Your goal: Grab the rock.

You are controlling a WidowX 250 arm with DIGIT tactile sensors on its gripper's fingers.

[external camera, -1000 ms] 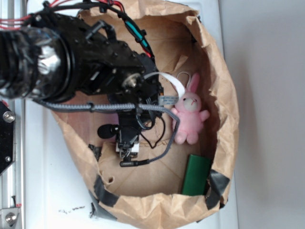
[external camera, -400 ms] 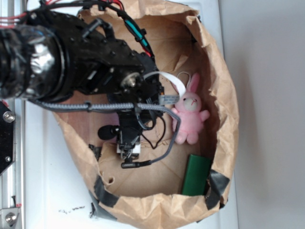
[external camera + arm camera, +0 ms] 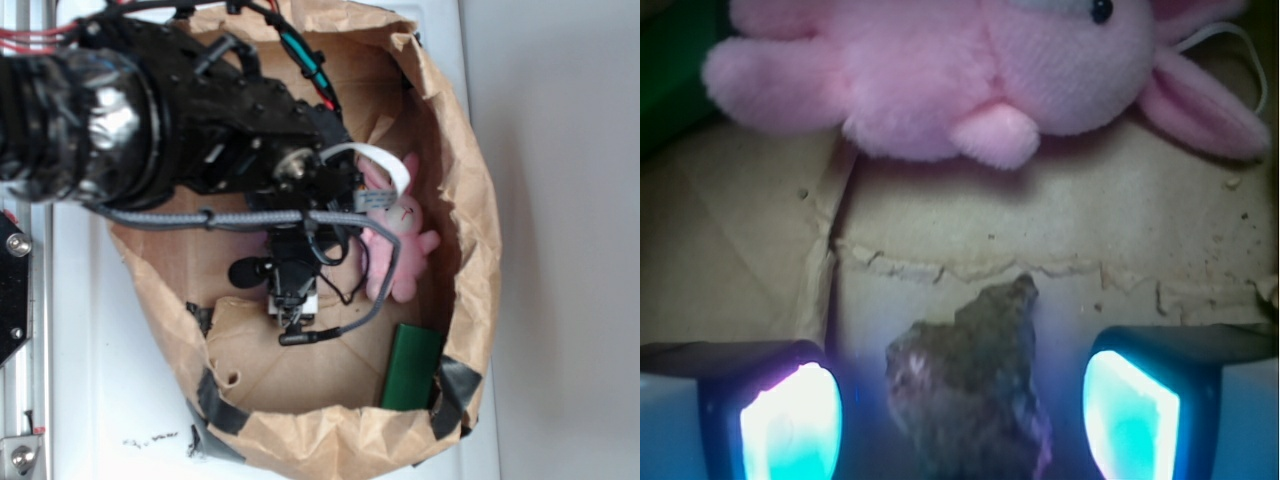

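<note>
In the wrist view the rock (image 3: pixel 970 385), a lumpy brown-grey stone with its pointed end toward the bunny, lies on the brown paper floor between my two glowing pads (image 3: pixel 790 415). My gripper (image 3: pixel 960 412) is open, with a gap on each side of the rock. From the exterior view the gripper (image 3: pixel 295 312) points down inside the bag, left of the bunny, and the rock is hidden beneath it.
A pink plush bunny (image 3: pixel 402 245) lies just beyond the rock (image 3: pixel 960 80). A flat dark green block (image 3: pixel 412 367) rests at the bag's lower right. The crumpled paper bag wall (image 3: pixel 465 200) rings the whole area, patched with black tape (image 3: pixel 455 395).
The arm and gripper have shifted to the right, toward the bunny, and now cover part of the bunny's left side. The bunny and green block have not moved.
</note>
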